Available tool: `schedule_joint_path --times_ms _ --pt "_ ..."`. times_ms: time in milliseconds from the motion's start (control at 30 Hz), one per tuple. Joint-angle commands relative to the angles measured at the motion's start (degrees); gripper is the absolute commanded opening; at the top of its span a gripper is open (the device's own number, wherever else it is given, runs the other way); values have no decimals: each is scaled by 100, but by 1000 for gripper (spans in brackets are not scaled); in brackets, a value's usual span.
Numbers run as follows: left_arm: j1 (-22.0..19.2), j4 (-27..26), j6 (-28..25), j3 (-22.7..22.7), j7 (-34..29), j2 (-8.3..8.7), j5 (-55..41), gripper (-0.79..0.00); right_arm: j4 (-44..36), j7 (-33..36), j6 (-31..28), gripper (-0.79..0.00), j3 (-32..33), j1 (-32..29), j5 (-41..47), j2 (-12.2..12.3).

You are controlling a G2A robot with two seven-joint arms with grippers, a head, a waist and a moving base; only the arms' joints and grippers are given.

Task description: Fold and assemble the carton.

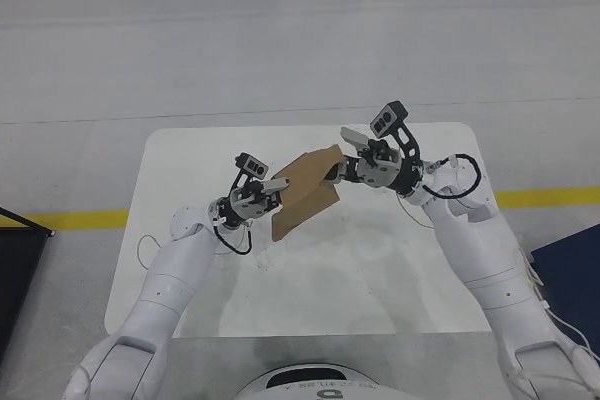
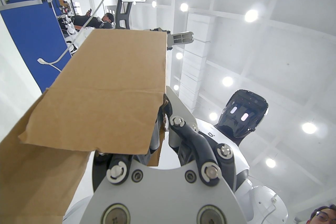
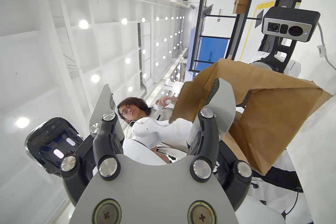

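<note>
A white table (image 1: 180, 280) stands on a grey floor crossed by one yellow line (image 1: 80, 217). One brown carton (image 1: 305, 190) sits over the middle of the table, between the two grippers.

The left gripper (image 1: 265, 192) is clenched on the end of the carton nearest it. In its wrist view one finger (image 2: 178, 104) lies against the cardboard's side edge, and the other is hidden behind a folded flap. From this gripper the carton stretches away toward the other arm, its broad panel creased once across.

The right gripper (image 1: 342, 158) is at the carton's far end and is released, its two fingers spread wide. One finger (image 3: 221, 101) reaches into the carton's open mouth and touches a flap. The second finger (image 3: 103, 101) is well apart from the cardboard, in free air. Around the inner finger the carton is partly opened, its walls bent at an angle and its flaps loose.
</note>
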Motion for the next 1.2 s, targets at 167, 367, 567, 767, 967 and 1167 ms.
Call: schedule_joint_path --times_ms 167,367,567,767,967,1167 --pt "22 -15 -1 -20 1 -16 34 -785 -6 111 131 -363 -10 -6 -148 18" --pt "41 -56 10 -55 -10 -30 25 -785 23 255 313 -446 47 -50 -331 60" --pt "59 -109 11 -79 -11 -44 38 -785 41 464 548 -585 177 -64 -759 142" --pt "49 -121 4 -69 -4 -66 58 -785 -38 841 862 -576 269 12 -1430 253" --pt "23 -85 14 -71 -14 -84 60 -785 -172 985 1032 -600 478 114 -1849 354" --pt "17 -63 38 -107 -38 -94 38 -785 -238 1259 1322 -529 453 264 -2356 436"
